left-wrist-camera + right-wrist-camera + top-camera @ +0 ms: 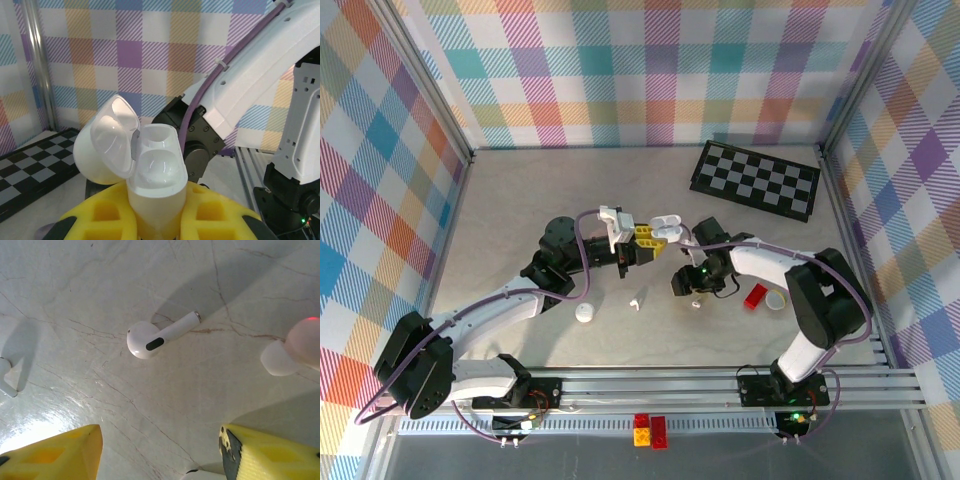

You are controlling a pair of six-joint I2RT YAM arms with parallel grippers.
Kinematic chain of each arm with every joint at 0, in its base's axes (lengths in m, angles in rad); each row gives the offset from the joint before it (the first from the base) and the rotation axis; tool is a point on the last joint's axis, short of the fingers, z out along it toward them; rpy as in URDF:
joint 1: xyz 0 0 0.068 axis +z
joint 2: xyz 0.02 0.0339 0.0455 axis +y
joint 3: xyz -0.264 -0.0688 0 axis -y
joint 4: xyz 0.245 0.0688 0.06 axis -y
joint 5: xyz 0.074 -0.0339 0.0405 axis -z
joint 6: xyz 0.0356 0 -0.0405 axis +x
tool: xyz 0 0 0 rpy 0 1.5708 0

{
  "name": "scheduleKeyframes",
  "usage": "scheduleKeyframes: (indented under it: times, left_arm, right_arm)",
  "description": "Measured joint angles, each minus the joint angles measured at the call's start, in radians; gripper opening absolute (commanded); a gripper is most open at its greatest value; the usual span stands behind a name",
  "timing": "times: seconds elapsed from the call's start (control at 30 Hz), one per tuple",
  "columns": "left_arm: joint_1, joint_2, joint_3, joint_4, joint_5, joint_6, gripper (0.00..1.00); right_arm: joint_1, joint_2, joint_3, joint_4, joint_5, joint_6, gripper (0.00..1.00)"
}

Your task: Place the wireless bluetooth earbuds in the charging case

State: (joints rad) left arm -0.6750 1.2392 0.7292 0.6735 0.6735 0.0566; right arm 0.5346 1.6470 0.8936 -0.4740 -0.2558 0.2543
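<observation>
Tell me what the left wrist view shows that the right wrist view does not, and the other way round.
Left wrist view: the open charging case clamped in the left gripper, its lid tipped back and both wells looking empty, with a checkerboard behind. Right wrist view: a white earbud lying on the table, the right gripper open above it and holding nothing. Both: yellow fingers at the bottom edge.
</observation>
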Motion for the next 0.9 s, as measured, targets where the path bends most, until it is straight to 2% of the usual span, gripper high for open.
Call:
scheduleKeyframes:
  times: [0.43,0.7,0.9]
  left_arm:
    - [0.055,-0.031,-0.04,0.021,-0.048,-0.038,0.0]
    - [0.064,-0.048,-0.046,0.005,-0.046,-0.026,0.0]
    - [0.065,-0.052,-0.047,-0.018,-0.034,-0.007,0.0]
  right_arm:
    - [0.049,-0.1,-0.1,-0.031,0.005,0.075,0.59]
    - [0.055,-0.119,-0.101,-0.068,0.018,0.098,0.48]
    - [0.046,-0.104,-0.034,-0.112,0.039,0.071,0.41]
